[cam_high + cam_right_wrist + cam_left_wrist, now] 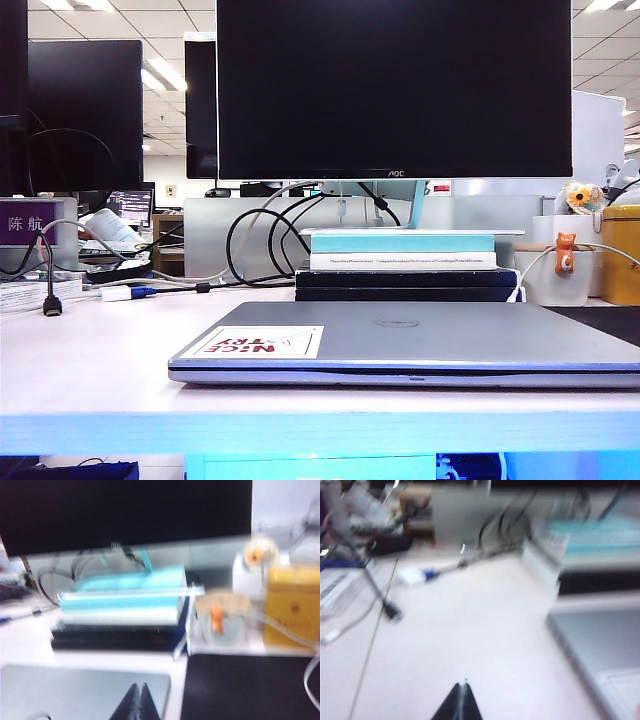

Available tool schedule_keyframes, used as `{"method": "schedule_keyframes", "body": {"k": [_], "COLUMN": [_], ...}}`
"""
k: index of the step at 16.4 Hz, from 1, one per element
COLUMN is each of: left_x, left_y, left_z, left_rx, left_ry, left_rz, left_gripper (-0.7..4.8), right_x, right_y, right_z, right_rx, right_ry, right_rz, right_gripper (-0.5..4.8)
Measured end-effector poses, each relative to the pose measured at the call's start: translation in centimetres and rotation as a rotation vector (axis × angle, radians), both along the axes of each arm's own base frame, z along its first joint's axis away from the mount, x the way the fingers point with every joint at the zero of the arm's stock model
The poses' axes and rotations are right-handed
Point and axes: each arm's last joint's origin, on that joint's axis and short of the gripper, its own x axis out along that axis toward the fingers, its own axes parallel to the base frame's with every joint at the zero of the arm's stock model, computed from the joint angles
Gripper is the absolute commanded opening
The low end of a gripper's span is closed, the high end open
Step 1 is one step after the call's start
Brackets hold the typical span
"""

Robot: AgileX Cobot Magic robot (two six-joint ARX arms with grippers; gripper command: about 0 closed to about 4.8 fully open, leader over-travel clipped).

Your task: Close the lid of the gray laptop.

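The gray laptop lies flat on the white bench, near its front edge. The lid is down on the base, silver-gray outside up, with a round logo near the middle and a white sticker with red letters at its front left corner. Only a thin dark seam shows between lid and base.

Neither arm appears in the exterior view. In the left wrist view the left pincer hangs above bare bench, well to the left of the laptop's corner, its two dark tips pressed together. In the right wrist view the right pincer is over the lid's back right part, its tips likewise together and pinching nothing; it does not touch the lid.

Behind the laptop stands a stack of books, the top one teal, under a large black monitor. A yellow tin stands to the right.
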Motion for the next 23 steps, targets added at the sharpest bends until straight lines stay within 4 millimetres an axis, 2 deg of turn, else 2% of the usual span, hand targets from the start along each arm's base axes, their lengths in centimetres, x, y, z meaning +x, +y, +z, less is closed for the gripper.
{"method": "schedule_keyframes", "body": {"k": [5,8,10,13,16,19,23], "left_x": [0.0,-0.1,0.0,0.2,0.2,0.4,-0.3], "left_y": [-0.3,1.2,2.2,3.8,3.7,3.6,4.0], "left_z": [0.4,-2.8,-3.0,-2.3,-2.6,-1.4,-0.6], "left_rx": [-0.011,-0.011,-0.049,-0.169,-0.173,-0.204,-0.235], "left_ry": [-0.048,0.166,0.194,0.129,0.159,0.049,-0.033], "left_rz": [-0.090,0.037,0.043,0.127,0.125,0.078,0.037], "left_gripper": [-0.06,-0.06,-0.06,-0.06,-0.06,-0.06,-0.05], "right_x": [0.0,0.2,0.2,0.2,0.2,0.2,-0.9], "right_y": [0.1,0.1,0.1,0.1,0.2,0.2,0.2], "right_z": [-0.3,-2.8,-4.1,-4.0,-4.1,-3.5,-2.2], "right_rx": [-0.002,-0.001,-0.001,-0.031,-0.060,-0.071,-0.078], "right_ry": [0.039,0.127,0.184,0.176,0.176,0.109,-0.048], "right_rz": [0.027,0.030,0.041,0.043,0.073,0.082,0.075], "right_gripper": [-0.01,-0.01,-0.01,-0.01,-0.01,-0.01,-0.01]}}
